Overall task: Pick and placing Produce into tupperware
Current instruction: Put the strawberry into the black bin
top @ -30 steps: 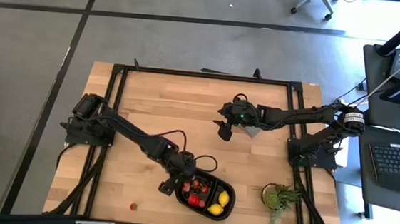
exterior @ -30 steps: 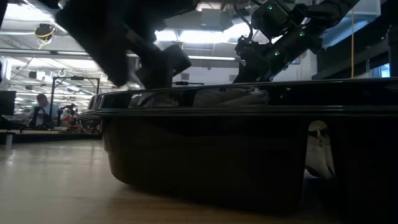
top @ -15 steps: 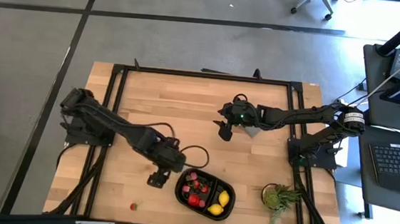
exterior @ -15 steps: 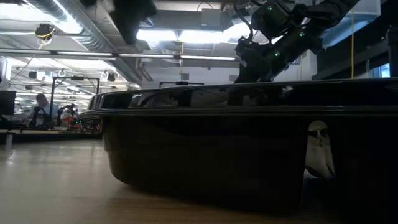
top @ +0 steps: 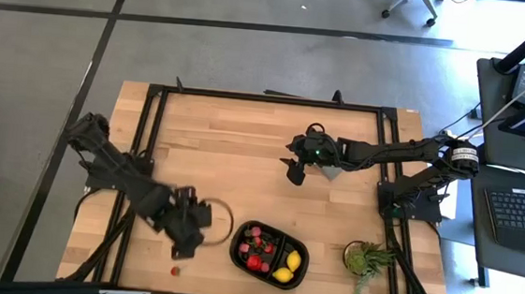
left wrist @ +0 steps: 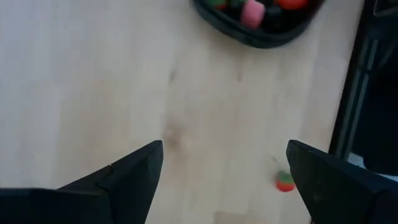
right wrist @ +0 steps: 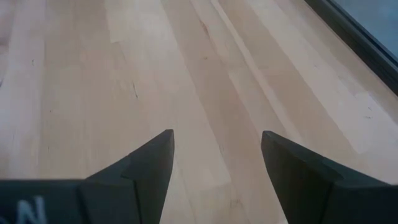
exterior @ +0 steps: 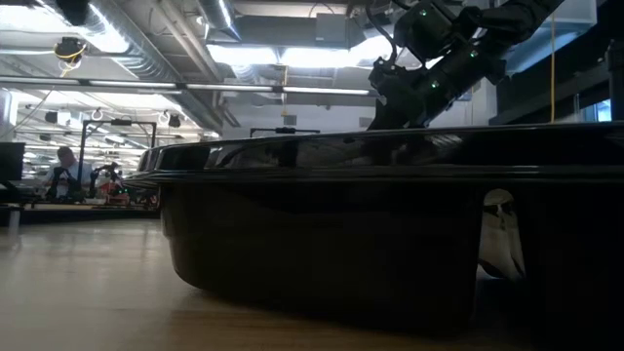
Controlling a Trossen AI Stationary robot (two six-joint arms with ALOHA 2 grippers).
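The left gripper (top: 185, 244) hovers with jaws apart and empty, between the black tray (top: 297, 274) and a stray red strawberry piece (top: 175, 272) on the desk (top: 243, 155). The right gripper (top: 292, 171) waits mid-desk, jaws apart too.

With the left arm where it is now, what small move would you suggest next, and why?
Probably bring the left tool over the stray red piece near the table's front edge and lower it. Its fingers are open and empty, and that piece alone lies outside the black tray. The right tool waits mid-table.
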